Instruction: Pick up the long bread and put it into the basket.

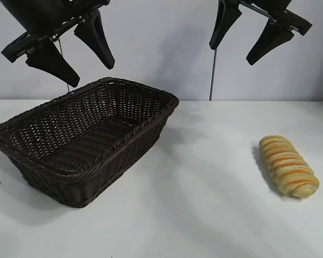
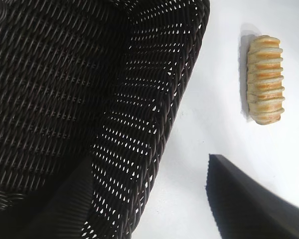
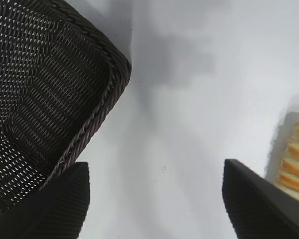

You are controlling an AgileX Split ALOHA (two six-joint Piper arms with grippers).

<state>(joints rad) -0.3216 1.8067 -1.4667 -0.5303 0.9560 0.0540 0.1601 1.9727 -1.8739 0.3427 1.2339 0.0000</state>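
Observation:
The long bread (image 1: 288, 166), a tan-yellow ridged loaf with orange stripes, lies on the white table at the right. It also shows in the left wrist view (image 2: 265, 78) and at the edge of the right wrist view (image 3: 295, 164). The basket (image 1: 21, 153), dark brown wicker, stands at the left and is empty; it also shows in the left wrist view (image 2: 179, 89) and the right wrist view (image 3: 97, 112). My left gripper (image 1: 91, 72) hangs open high above the basket. My right gripper (image 1: 232, 54) hangs open high up, above and left of the bread.
The white table (image 1: 204, 204) spreads between the basket and the bread. A thin vertical rod (image 1: 212, 75) stands against the pale back wall behind the table.

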